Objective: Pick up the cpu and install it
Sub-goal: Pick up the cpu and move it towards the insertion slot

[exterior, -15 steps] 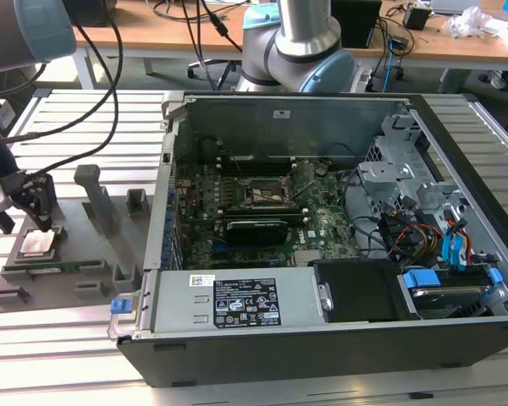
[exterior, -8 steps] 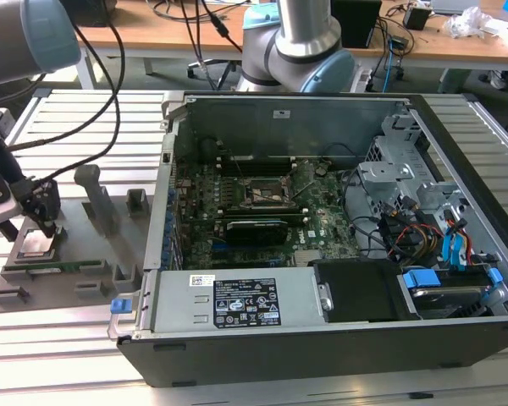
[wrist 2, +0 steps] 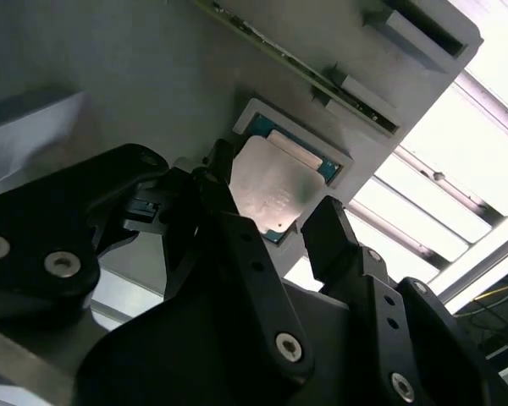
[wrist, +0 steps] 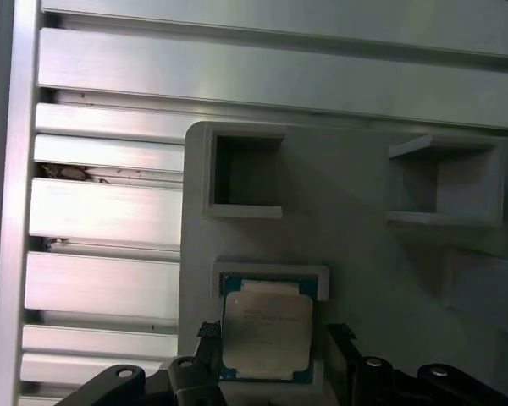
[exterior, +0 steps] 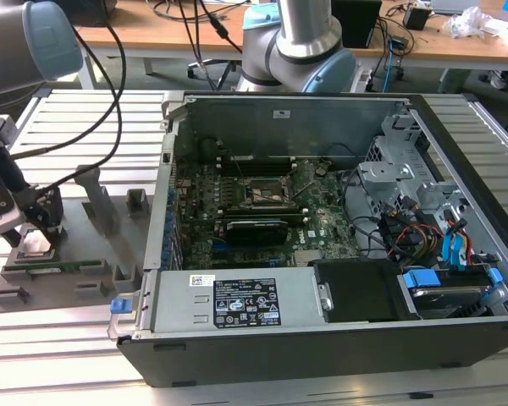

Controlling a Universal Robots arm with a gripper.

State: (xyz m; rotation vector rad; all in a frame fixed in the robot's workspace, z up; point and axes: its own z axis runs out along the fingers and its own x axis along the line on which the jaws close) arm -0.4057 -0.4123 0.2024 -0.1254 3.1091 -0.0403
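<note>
Open computer case (exterior: 339, 334) on the exterior view's right, grey parts holder (exterior: 76, 283) on its left, your gripper (exterior: 34, 227) low over the cpu (exterior: 34, 247).
The chip lies flat in the holder's square recess, well apart from the case. In both wrist views your fingers (wrist: 207, 338) stand apart, one on each side of it, with a sliver of gap at both edges.

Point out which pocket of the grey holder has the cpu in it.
The pocket straddled by the pincer holds the cpu; the two farther pockets are bare grey inside.
</note>
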